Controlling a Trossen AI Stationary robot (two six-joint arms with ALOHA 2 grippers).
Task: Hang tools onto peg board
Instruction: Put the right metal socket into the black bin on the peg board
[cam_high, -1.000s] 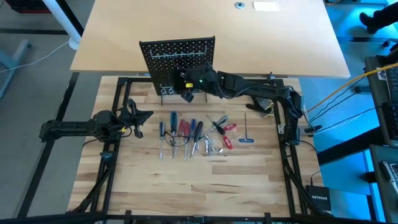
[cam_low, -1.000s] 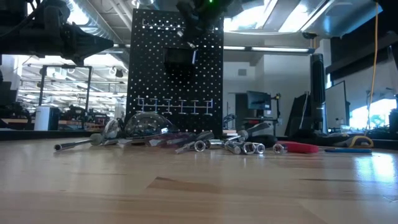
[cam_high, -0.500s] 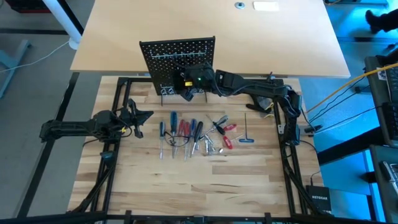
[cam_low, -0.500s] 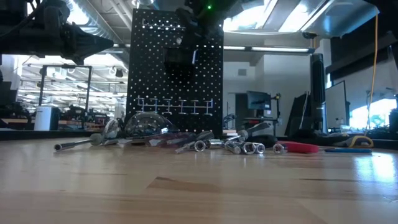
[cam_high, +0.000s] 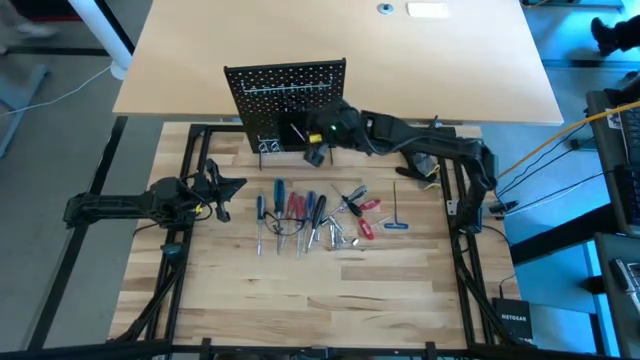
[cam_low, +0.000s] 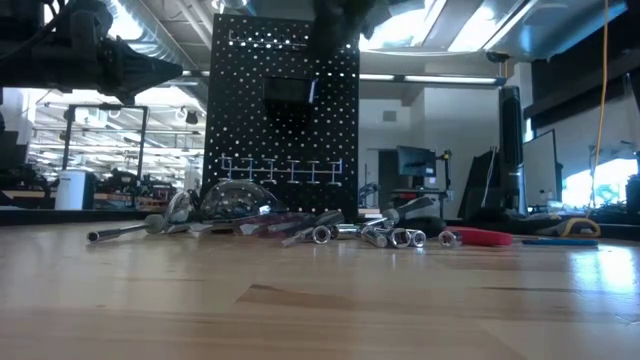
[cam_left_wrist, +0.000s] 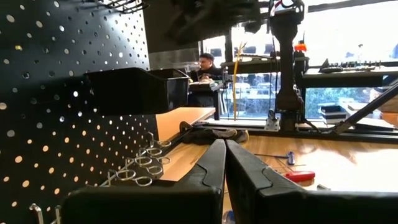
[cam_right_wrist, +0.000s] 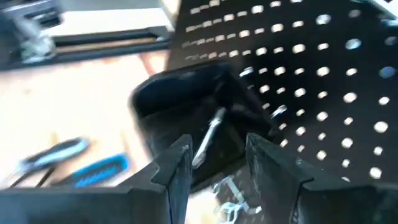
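Right gripper (cam_high: 314, 152) hovers right in front of the peg board (cam_high: 285, 85), fingers spread and holding nothing. Just ahead of it a small silver tool (cam_right_wrist: 208, 135) lies inside the black bin (cam_right_wrist: 186, 118) mounted on the board, probably so loose small pieces stay put. Remaining tools (cam_high: 310, 215) lie in a row on the table (cam_high: 330, 300), well below this gripper, within reach. Left gripper (cam_high: 222, 190) waits far off to the side, fingers pressed together, empty.
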